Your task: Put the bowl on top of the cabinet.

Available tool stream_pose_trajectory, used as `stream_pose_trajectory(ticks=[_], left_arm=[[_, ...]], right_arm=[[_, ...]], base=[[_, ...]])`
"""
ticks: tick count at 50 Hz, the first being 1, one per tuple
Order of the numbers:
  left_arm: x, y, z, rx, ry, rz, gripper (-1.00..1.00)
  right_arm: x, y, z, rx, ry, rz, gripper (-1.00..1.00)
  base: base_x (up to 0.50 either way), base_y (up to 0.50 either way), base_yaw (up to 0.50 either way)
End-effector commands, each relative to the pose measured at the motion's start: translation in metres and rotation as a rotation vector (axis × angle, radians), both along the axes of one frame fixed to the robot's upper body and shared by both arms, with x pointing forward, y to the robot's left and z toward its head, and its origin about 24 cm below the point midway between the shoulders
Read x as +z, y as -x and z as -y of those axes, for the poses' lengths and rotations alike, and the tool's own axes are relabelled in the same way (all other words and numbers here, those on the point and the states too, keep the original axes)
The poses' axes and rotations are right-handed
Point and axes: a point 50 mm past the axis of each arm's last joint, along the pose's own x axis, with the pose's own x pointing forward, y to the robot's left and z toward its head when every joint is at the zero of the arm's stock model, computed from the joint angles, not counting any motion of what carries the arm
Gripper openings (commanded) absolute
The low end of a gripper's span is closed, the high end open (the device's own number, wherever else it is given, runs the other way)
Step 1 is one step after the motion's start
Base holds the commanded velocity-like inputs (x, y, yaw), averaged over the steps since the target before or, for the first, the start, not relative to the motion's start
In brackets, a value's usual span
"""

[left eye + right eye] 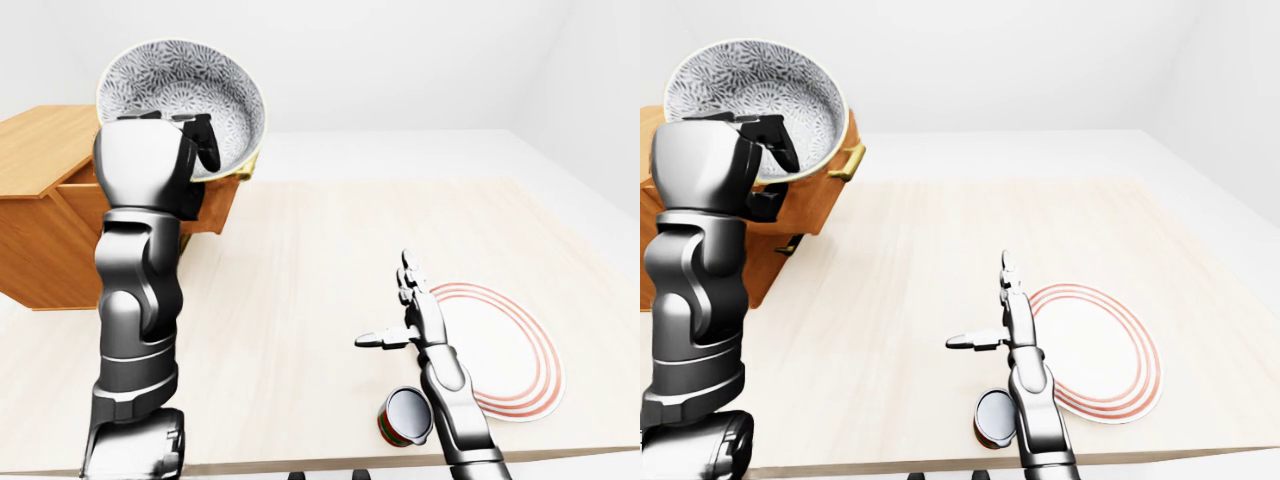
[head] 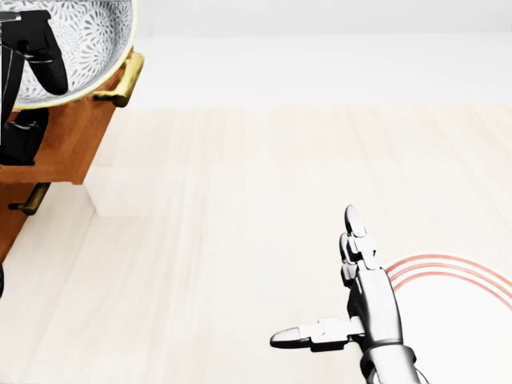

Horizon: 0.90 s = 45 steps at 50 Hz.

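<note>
A patterned grey-and-white bowl (image 1: 190, 95) with a pale rim is held tilted, its inside facing me, at the upper left of the left-eye view. My left hand (image 1: 185, 150) is shut on its lower rim, dark fingers hooked inside. The bowl hangs over the near right corner of the wooden cabinet (image 1: 40, 200); whether it touches the top I cannot tell. My right hand (image 1: 395, 310) hovers open above the table, fingers straight and thumb out to the left, empty.
A white plate (image 1: 505, 350) with red rings lies at the table's lower right, just right of my right hand. A small red-and-green can (image 1: 405, 417) stands near the table's bottom edge. The cabinet has brass handles (image 2: 124, 80). Light wood table (image 1: 320, 260) spans the view.
</note>
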Motion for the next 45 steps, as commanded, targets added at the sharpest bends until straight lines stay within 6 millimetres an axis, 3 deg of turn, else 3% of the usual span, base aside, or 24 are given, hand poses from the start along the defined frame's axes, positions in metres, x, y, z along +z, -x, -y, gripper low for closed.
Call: stream_pose_trajectory(ticks=[1,25,34,38,45], left_arm=[[0.135,0.031,-0.103,0.283,0.001,0.281,-0.98],[0.132,0.017,-0.142,0.427,0.028,0.269,-0.98],[0.113,0.003,-0.169,0.524,0.069,0.234,-0.98],[0.092,-0.009,-0.188,0.584,0.123,0.194,-0.98],[0.069,-0.016,-0.203,0.632,0.158,0.166,-0.97]], right_arm=[[-0.003,0.000,-0.003,0.013,0.002,-0.003,1.00],[-0.006,-0.002,-0.005,0.021,-0.001,-0.012,1.00],[-0.005,0.000,-0.004,0.021,-0.004,-0.008,1.00],[-0.003,0.000,-0.003,0.020,-0.003,-0.003,1.00],[-0.002,0.001,-0.003,0.019,-0.004,0.000,1.00]], base=[[0.00,0.00,0.00],[0.00,0.00,0.00],[0.00,0.00,0.00],[0.00,0.00,0.00],[0.00,0.00,0.00]])
